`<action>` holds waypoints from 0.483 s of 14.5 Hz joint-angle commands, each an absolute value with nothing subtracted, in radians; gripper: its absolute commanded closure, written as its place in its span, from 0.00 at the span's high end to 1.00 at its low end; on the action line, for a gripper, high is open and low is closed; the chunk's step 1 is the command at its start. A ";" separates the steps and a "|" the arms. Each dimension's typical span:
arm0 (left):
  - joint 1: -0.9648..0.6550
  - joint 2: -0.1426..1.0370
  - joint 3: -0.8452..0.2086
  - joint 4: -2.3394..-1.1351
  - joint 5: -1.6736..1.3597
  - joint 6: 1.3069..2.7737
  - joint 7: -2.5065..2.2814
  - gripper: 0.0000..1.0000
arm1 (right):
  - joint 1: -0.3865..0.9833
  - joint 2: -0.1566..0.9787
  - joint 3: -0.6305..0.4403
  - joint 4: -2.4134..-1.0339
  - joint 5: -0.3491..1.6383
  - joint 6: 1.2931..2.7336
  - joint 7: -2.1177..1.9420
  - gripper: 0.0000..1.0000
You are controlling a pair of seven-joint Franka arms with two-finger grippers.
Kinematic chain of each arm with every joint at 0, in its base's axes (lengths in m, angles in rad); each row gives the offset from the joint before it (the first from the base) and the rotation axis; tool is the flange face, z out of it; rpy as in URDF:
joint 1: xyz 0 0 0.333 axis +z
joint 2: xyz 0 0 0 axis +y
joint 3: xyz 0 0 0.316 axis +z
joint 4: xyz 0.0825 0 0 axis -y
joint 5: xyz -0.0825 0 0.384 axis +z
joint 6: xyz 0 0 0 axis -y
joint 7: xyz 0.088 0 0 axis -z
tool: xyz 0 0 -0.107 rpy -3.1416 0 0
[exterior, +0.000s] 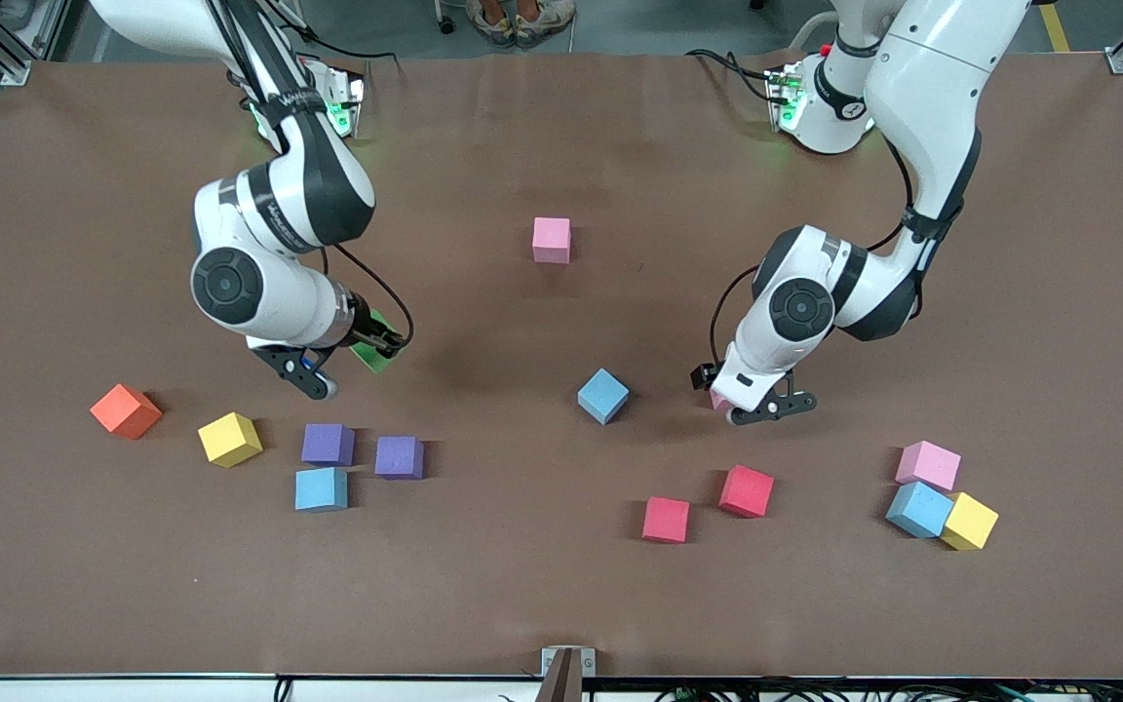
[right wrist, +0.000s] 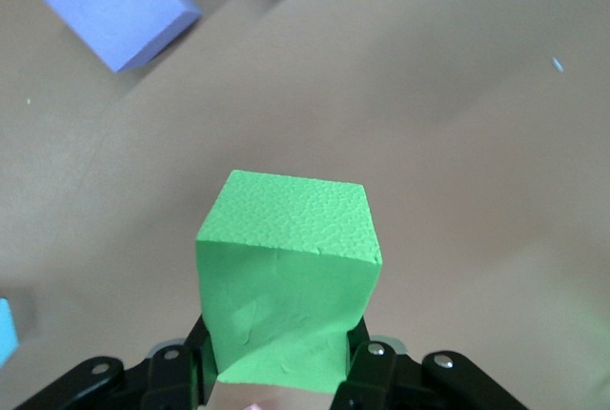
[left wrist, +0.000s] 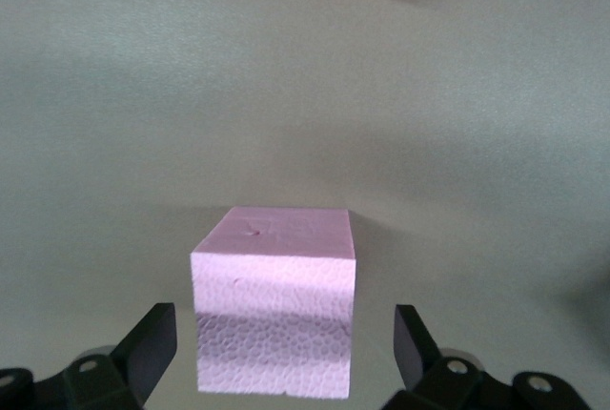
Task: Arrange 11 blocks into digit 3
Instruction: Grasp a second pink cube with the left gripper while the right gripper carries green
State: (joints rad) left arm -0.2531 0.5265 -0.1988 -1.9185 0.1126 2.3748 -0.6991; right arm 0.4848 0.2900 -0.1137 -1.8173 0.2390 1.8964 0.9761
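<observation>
My right gripper (right wrist: 276, 386) was clamped on the green block (right wrist: 286, 276), held over bare table at twelve o'clock of the purple blocks (exterior: 328, 444). My left gripper (left wrist: 281, 358) stood apart, straddling a pink block (left wrist: 274, 300) on the table.

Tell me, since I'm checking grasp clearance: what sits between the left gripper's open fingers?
A pink cube stands on the table between the left gripper's open fingers, with gaps on both sides. The left wrist view shows it.
</observation>
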 commanded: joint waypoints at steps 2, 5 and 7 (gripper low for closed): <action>-0.253 0.551 -0.198 -1.914 0.109 2.414 -0.689 0.92 | 0.480 0.199 -0.104 -1.871 0.258 1.876 1.144 0.00; -0.244 0.549 -0.198 -1.916 0.109 2.413 -0.690 0.59 | 0.489 0.134 -0.092 -1.992 0.264 1.974 1.274 0.00; -0.239 0.548 -0.198 -1.916 0.107 2.410 -0.704 0.37 | 0.497 0.056 -0.046 -2.155 0.264 2.130 1.402 0.00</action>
State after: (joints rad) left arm -0.2455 0.5516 -0.1967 -1.9176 0.1126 2.4047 -0.7000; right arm 0.4881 0.1792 -0.0863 -1.9535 0.2492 1.9953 1.2910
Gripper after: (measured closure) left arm 0.396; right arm 0.467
